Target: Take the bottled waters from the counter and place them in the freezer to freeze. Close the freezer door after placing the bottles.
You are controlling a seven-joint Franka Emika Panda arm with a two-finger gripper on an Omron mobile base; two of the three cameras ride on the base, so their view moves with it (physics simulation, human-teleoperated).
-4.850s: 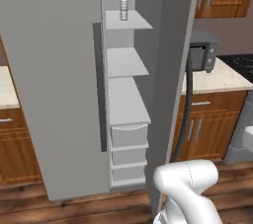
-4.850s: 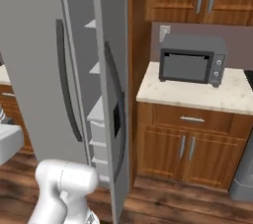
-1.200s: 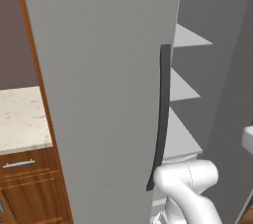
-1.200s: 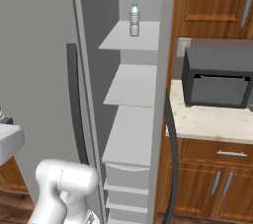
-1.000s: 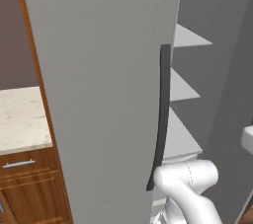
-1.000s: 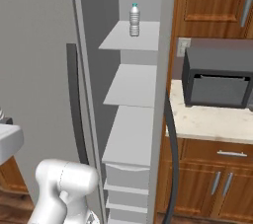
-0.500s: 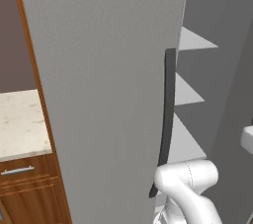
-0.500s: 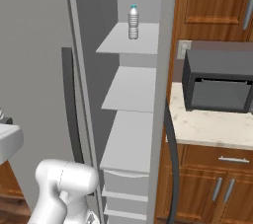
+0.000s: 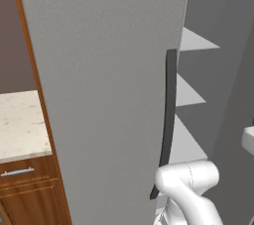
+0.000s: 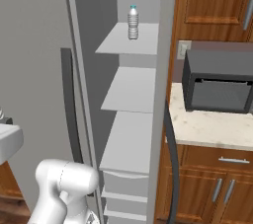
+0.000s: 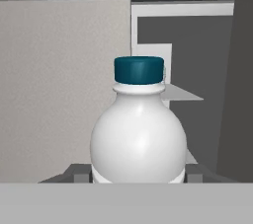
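In the hand view a bottled water with a teal cap stands upright between my gripper's fingers; the gripper is shut on it. It faces the open freezer. Another bottled water stands on the freezer's top white shelf in the right base view. The freezer door is swung wide open, the closed fridge door's dark bar handle close in front of the left base camera. The beige counter lies right of the fridge.
A grey toaster oven sits on the counter under wooden wall cabinets. Below the freezer shelves are white drawers. The open freezer door's edge with its dark handle stands between freezer and counter. Another stretch of counter lies left of the closed fridge door.
Both base views have shifted slightly, so the camera moved a little nearer the freezer. The bottle on the top shelf has stayed put.
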